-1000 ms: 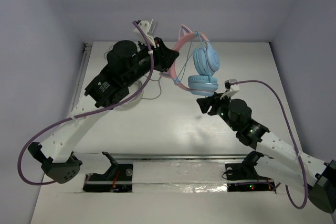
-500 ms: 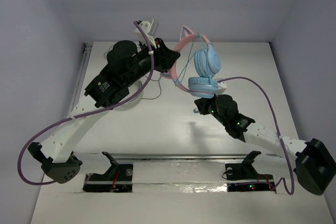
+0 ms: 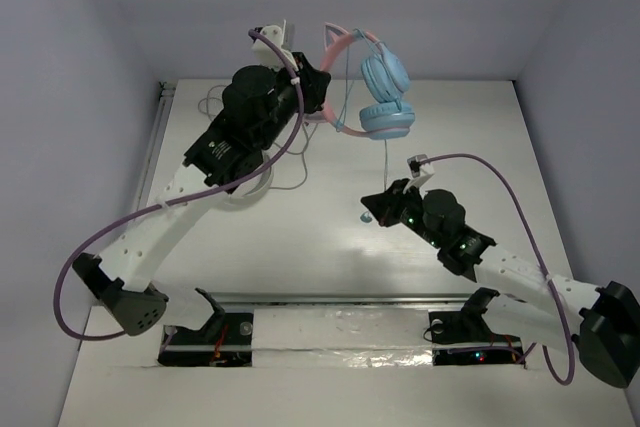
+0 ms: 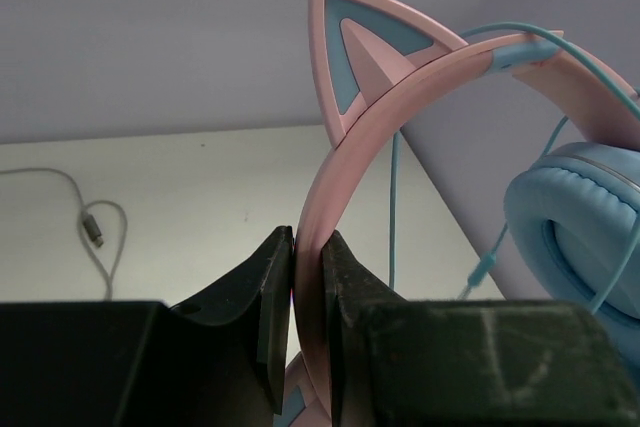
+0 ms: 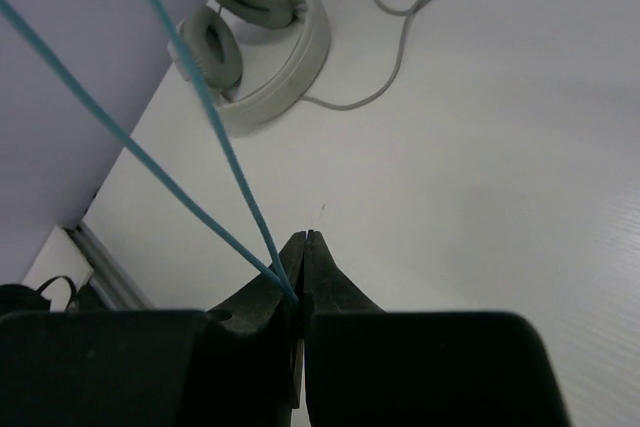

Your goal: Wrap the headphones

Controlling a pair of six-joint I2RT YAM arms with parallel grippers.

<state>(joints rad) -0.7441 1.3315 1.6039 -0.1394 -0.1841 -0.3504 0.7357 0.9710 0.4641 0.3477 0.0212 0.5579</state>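
Pink and blue, the headphones (image 3: 383, 97) hang in the air over the far part of the worktop (image 3: 330, 257) in the top view. The left jaws hold them up, and their thin blue cable (image 3: 386, 162) drops to the right jaws, low near the middle.

Left wrist: the left jaws are clamped on the pink headband (image 4: 400, 87) just below a cat ear.

Right wrist: the right jaws are closed, pinching the cable. A grey-white headset (image 5: 265, 37) lies beyond.

The cable looks caught and the winding already begun. Next, the right arm probably has to carry the cable round the headphones, taut but without tugging them loose.
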